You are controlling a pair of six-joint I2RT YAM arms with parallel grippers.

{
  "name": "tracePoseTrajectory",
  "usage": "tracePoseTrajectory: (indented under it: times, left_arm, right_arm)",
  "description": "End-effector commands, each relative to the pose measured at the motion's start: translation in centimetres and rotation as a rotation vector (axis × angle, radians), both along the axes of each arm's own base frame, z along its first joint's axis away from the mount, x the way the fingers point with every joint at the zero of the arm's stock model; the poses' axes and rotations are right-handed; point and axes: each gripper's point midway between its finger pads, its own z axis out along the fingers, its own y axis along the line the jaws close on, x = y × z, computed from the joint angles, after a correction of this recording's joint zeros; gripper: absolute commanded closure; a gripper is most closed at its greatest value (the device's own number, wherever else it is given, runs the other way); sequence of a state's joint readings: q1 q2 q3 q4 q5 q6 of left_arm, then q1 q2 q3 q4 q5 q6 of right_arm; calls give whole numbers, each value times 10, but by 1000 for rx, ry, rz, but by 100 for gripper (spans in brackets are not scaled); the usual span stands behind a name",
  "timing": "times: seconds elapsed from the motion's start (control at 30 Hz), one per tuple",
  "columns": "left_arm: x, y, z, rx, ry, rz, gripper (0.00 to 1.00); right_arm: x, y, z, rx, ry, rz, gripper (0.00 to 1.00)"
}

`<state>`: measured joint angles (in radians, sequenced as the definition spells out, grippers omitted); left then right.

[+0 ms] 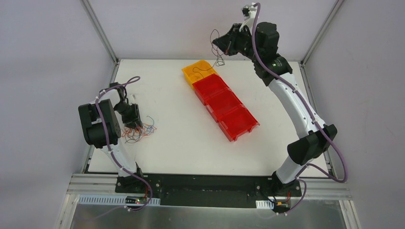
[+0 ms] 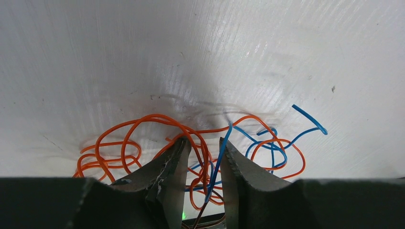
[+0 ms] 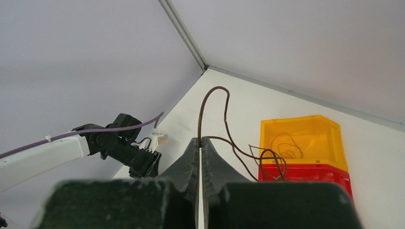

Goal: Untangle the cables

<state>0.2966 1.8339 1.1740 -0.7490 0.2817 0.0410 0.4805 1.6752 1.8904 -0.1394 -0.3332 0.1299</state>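
Observation:
A tangle of orange, blue and dark cables [image 1: 141, 131] lies on the white table at the left. My left gripper [image 1: 133, 122] is down on it. In the left wrist view the left gripper [image 2: 204, 141] is open, with an orange cable [image 2: 157, 118] and a blue cable [image 2: 310, 122] looping round and between its jaws. My right gripper [image 1: 224, 44] is raised at the far back, shut on a dark brown cable [image 3: 213, 89] that hangs down toward the yellow bin [image 1: 191, 75]. The jaws of the right gripper [image 3: 201, 140] are pressed together on that cable.
A row of red bins [image 1: 228, 106] runs diagonally from the yellow bin toward the right front. Thin dark wires [image 3: 286, 145] lie in the yellow bin [image 3: 329, 143]. Grey walls and metal frame posts [image 1: 99, 29] enclose the table.

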Motion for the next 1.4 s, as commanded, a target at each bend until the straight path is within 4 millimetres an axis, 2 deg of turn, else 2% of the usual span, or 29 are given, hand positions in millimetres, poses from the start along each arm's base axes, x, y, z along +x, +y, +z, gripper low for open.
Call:
tracePoseTrajectory:
  times: [0.0,0.2,0.33,0.5,0.57,0.83,1.0,1.13,1.27,1.37]
  left_arm:
    - [4,7,0,9,10,1,68]
    - [8,8,2,9,10,1,69]
    - [8,8,1,6,16,3,69]
    - [6,7,1,1,25,4,69]
    - [5,6,2,0,25,5,69]
    - [1,6,2,6,30,7,69]
    - [3,8,4,12,26,4,69]
    - [1,7,6,11,26,-5,69]
    - [-3,1,8,-21,23,-19,70]
    - [-4,-6,10,-59,13,-31,70]
  right_arm:
    - [-10,-13,37,44,-71,9,100]
    - [8,-30,2,8,4,-3,100]
    - [14,-27,-32,-44,60,52,100]
    - [19,-12,-87,-116,161,153,100]
    - [27,-7,-108,-147,186,164,100]
    - [68,30,-158,-122,236,196,100]
    - [82,57,-192,-39,336,206,100]
    - [80,58,-222,-43,380,207,100]
    - [67,45,-254,-137,363,229,100]
    - [59,34,-263,-181,355,228,100]
